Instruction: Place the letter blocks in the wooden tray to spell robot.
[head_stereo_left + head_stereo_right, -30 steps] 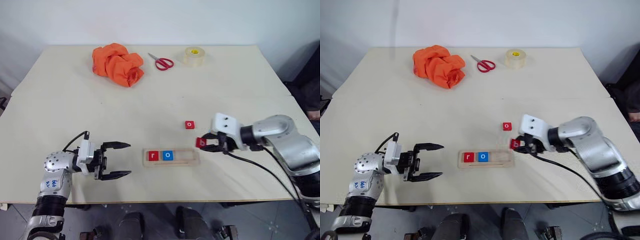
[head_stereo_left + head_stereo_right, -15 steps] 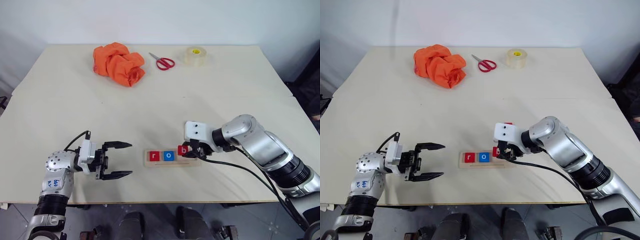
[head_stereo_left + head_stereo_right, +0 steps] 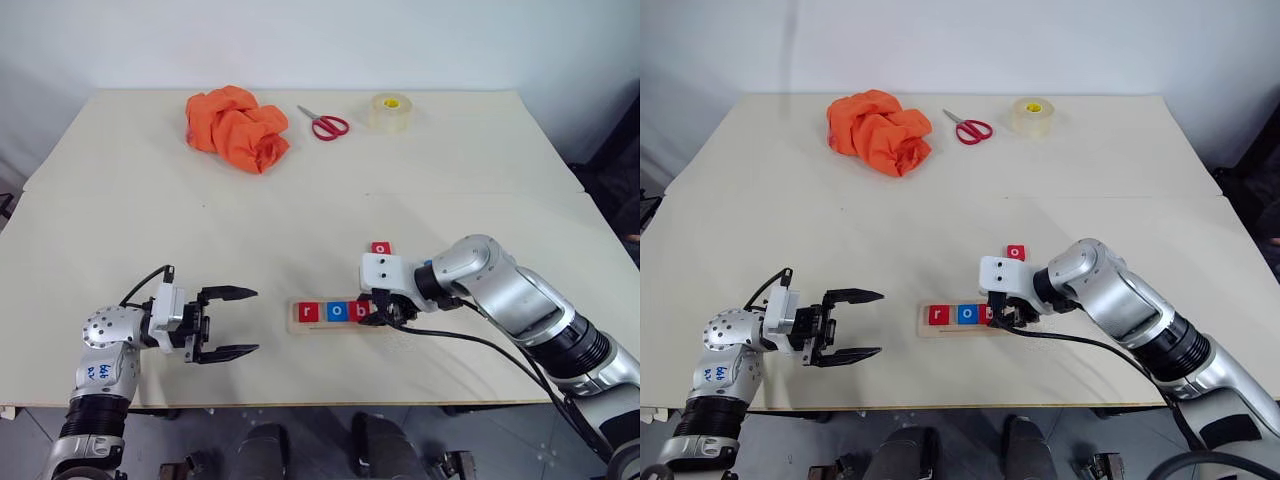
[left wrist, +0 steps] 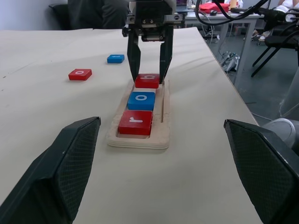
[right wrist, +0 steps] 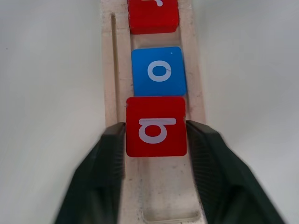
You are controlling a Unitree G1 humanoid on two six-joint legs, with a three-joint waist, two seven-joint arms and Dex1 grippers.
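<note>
Wooden tray (image 3: 342,325), near table edge: red b block (image 5: 156,126) newly set third, after r and o. Right gripper (image 5: 156,140), a second ago carrying it, now straddles it, jaws loosening. Left gripper (image 3: 238,322) idle, wide open, empty. Red o block (image 3: 380,248) waits beyond; two letters remain.

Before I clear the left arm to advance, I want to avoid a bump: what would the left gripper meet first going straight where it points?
Most likely the near end of the wooden tray, by the red r block. The left gripper points level at it, fingers open; height above the table is unclear.
</note>
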